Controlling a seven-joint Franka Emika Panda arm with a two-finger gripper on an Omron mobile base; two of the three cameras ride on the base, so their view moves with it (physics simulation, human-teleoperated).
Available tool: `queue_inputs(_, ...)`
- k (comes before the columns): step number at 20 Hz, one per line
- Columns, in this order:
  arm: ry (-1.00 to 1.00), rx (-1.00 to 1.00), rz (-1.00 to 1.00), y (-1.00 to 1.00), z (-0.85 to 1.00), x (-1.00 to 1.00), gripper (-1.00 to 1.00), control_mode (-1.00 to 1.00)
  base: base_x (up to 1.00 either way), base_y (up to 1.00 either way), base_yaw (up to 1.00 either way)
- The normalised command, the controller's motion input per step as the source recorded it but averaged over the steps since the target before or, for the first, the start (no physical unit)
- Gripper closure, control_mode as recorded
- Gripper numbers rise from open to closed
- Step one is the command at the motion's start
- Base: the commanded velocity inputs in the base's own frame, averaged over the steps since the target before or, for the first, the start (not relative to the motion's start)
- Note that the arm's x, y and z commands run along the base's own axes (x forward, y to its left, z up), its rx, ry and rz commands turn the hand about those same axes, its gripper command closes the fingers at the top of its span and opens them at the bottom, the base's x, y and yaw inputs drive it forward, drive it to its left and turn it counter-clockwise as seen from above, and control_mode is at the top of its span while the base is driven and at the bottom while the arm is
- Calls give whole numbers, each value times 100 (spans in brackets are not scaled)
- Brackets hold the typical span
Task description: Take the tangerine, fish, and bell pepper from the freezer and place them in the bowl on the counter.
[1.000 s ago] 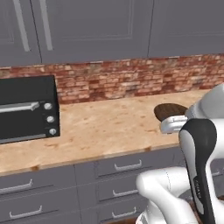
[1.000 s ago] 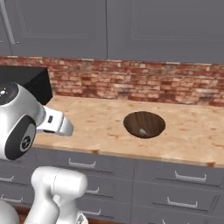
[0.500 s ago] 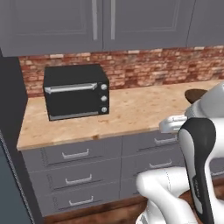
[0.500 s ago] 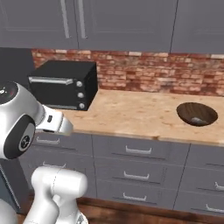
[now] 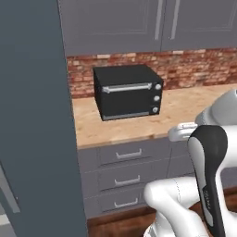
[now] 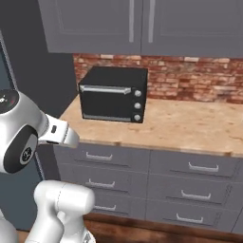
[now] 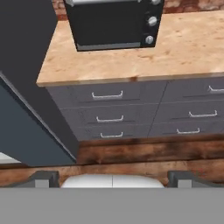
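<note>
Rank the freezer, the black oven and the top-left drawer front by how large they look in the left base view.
1. The freezer: largest, though it stands nearest the camera, which exaggerates it.
2. The black oven.
3. The top-left drawer front: smallest; nearly as wide as the oven, far less tall.

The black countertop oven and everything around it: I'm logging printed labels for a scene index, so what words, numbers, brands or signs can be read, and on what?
No readable text anywhere.
Black countertop oven: three round knobs, no legible markings.
White robot arm's dark joint cap: a small pale emblem, too small to read.
Grey drawer fronts, red brick wall, dark blue-grey freezer cabinet: no lettering.
</note>
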Motion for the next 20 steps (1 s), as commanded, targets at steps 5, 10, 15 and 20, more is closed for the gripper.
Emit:
queue_inputs(5,0,0,0,0,0,0,-100,100,-15,87,0)
queue_inputs(10,0,0,0,0,0,0,-100,100,0,90,0)
queue_inputs(15,0,0,0,0,0,0,-100,100,0,78,0)
queue_inputs(20,0,0,0,0,0,0,-100,100,0,62,0)
